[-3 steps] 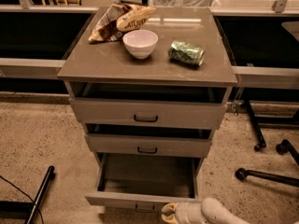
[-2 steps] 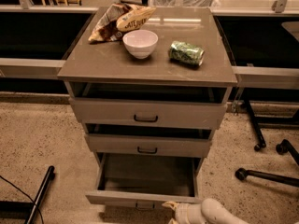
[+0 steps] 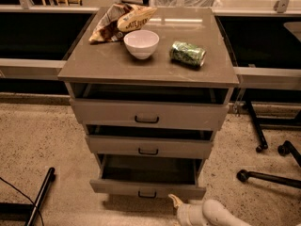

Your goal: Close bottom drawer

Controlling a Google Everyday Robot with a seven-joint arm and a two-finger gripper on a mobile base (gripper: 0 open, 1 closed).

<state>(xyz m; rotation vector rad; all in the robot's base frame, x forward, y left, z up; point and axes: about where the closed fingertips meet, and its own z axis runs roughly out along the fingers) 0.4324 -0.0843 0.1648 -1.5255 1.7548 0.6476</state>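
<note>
The grey-taupe cabinet [image 3: 221,108] stands as it did a second ago, but its bottom drawer [image 3: 117,188] now sits further in, showing less of its dark interior than before. It remains partly open at the foot of the cabinet, below the middle drawer [image 3: 188,148] and the top drawer [image 3: 103,113], which also stand slightly out. Its front is flat, with a small dark handle [image 3: 147,194] at the centre. The gripper [image 3: 176,202] has moved closer to the cabinet and is just at the lower right of the drawer front; it is wide open. On the cabinet's tabletop [image 3: 94,67] rest a snack bag [image 3: 120,21], a white bowl [image 3: 141,43] and a green can [image 3: 187,53] lying on its side.
</note>
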